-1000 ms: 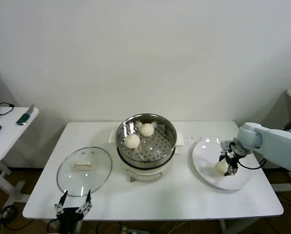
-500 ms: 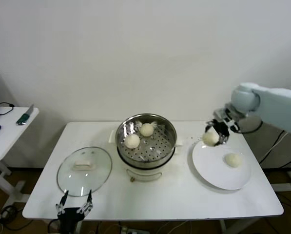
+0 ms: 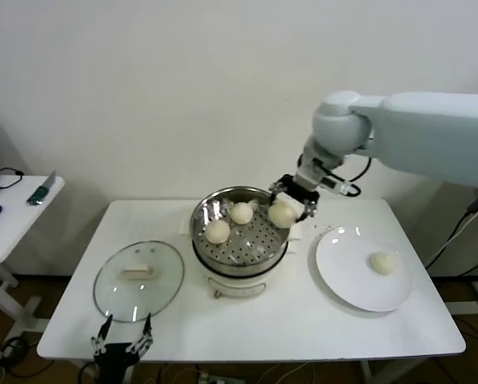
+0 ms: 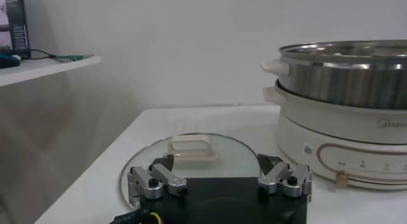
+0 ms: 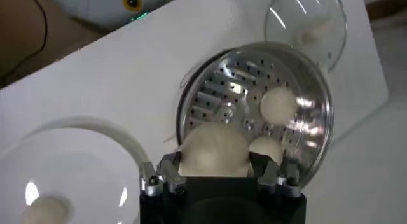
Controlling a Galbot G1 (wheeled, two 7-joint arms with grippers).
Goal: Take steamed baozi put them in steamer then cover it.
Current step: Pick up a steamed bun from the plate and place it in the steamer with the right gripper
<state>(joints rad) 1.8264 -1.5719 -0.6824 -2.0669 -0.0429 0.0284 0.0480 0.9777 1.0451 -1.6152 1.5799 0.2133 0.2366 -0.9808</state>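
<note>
Baozi (image 3: 282,213) | clamped in right gripper (image 3: 291,208) | seemingly above steamer (image 3: 240,232) rim

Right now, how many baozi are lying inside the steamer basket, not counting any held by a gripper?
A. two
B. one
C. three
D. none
A. Two baozi lie on the perforated floor of the steamer; a third is held in the right gripper over the basket's rim, and a fourth sits on the plate.
</note>
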